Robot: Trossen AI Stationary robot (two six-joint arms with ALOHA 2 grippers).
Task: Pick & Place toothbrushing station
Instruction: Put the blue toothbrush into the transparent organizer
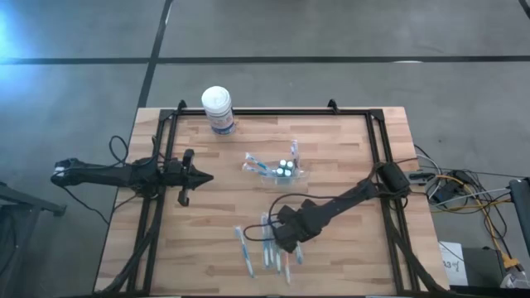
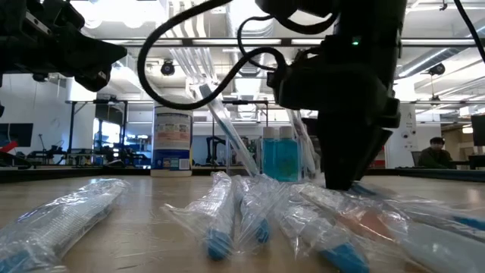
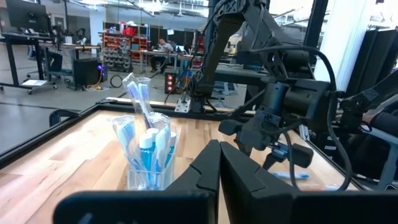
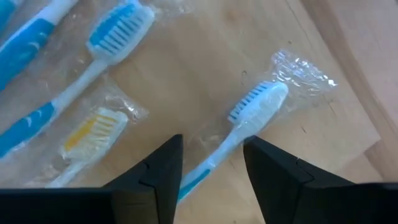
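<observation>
Right wrist view: your right gripper straddles a wrapped toothbrush on the worktop, jaws apart, nothing held. Slick wrapping may slip. Left gripper waits closed, empty, facing the toothbrushing station mid-worktop.

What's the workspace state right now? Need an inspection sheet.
Surface: wooden table, black frame.
Job's things: clear holder mid-table, toothbrushes and tubes standing in it.
Clutter: wrapped toothbrushes at near edge; white-lidded canister at far edge.
Grippers: right gripper jaws open, straddling the handle of one wrapped toothbrush; left gripper shut, empty, left of holder.
Cables: loose bundle right of table.
Surroundings: lab; seated person far off.
</observation>
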